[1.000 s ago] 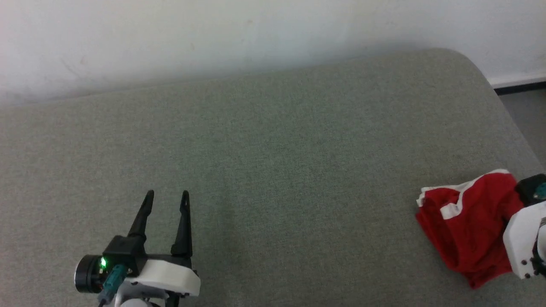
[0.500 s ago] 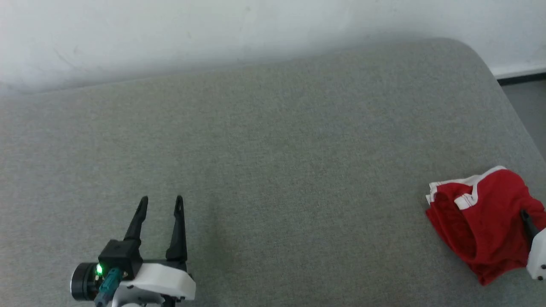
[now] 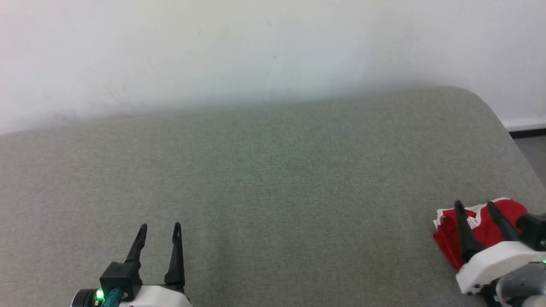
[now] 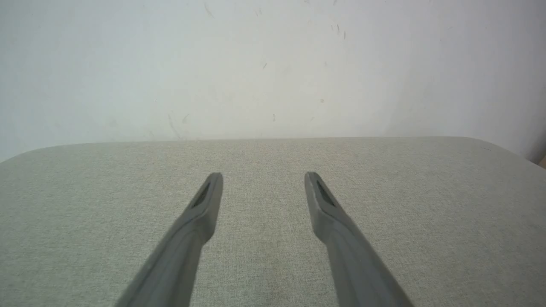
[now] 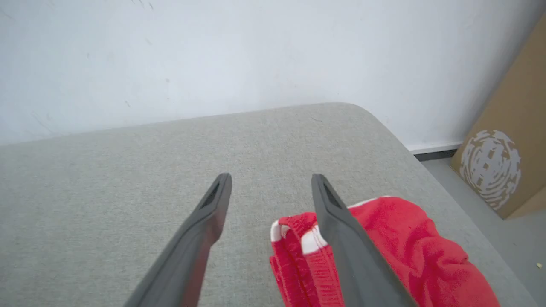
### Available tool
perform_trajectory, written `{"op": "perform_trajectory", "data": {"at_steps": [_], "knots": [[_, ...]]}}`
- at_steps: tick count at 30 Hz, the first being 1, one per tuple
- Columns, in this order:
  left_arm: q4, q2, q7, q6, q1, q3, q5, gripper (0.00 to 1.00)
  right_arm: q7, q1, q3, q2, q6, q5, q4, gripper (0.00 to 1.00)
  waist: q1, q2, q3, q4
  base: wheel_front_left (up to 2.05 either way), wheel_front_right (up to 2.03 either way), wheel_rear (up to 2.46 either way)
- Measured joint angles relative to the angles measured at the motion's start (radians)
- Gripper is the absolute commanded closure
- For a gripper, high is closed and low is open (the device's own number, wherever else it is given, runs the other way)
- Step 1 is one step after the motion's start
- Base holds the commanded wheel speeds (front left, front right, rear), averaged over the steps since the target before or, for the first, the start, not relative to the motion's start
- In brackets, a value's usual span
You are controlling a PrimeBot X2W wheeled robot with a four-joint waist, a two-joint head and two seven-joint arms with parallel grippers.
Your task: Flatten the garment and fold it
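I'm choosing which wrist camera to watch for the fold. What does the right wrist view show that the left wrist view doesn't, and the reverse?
Right wrist view, not the left: the crumpled red garment near the surface's rounded corner, the open right gripper over its white-striped edge, and a cardboard box beyond.
Left wrist view, not the right: the open left gripper, nothing between its fingers.
Both: the grey-green padded surface and the white wall.
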Motion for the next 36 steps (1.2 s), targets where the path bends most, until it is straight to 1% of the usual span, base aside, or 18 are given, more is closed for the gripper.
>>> {"op": "perform_trajectory", "data": {"at_steps": [3, 8, 15, 20, 23, 33, 34, 36], "knots": [[0.005, 0.011, 0.000, 0.000, 0.010, 0.006, -0.005, 0.00, -0.024, 0.000, 0.050, 0.018, 0.000, 0.002, -0.042, 0.00, 0.0001, 0.0000, -0.019, 0.019, 0.00, 0.00, 0.00], [0.010, 0.044, 0.002, 0.000, 0.010, 0.023, -0.006, 0.00, -0.066, 0.009, 0.130, 0.040, 0.000, -0.003, -0.074, 0.00, 0.0001, 0.0000, -0.045, 0.042, 0.00, 0.00, 0.00], [-0.007, 0.081, 0.027, 0.008, 0.042, 0.038, -0.007, 0.00, -0.084, 0.114, 0.205, 0.047, 0.000, -0.010, -0.108, 0.00, 0.0002, 0.0000, -0.076, 0.051, 0.00, 0.00, 0.00], [-0.020, 0.092, 0.046, 0.010, 0.058, 0.034, -0.003, 0.00, -0.087, 0.161, 0.212, 0.047, 0.000, 0.008, -0.107, 0.00, 0.0001, 0.0000, -0.088, 0.058, 0.00, 0.00, 0.00], [-0.024, 0.092, 0.055, 0.017, 0.068, 0.024, -0.003, 0.00, -0.094, 0.162, 0.211, 0.047, 0.000, 0.009, -0.106, 0.00, 0.0001, 0.0000, -0.089, 0.061, 0.00, 0.00, 0.00], [-0.037, 0.092, 0.064, 0.021, 0.094, -0.005, 0.004, 0.00, -0.103, 0.159, 0.190, 0.047, 0.000, -0.005, -0.108, 0.00, 0.0003, 0.0000, -0.087, 0.070, 0.00, 0.00, 0.00], [-0.036, 0.091, 0.064, 0.020, 0.094, -0.005, 0.004, 1.00, -0.102, 0.160, 0.190, 0.047, 0.000, -0.005, -0.107, 1.00, 0.0002, 0.0000, -0.087, 0.070, 0.00, 0.00, 0.00], [-0.036, 0.092, 0.064, 0.020, 0.094, -0.005, 0.004, 1.00, -0.102, 0.160, 0.189, 0.046, 0.000, -0.005, -0.107, 1.00, 0.0003, 0.0000, -0.087, 0.070, 0.00, 0.00, 0.00]]}}
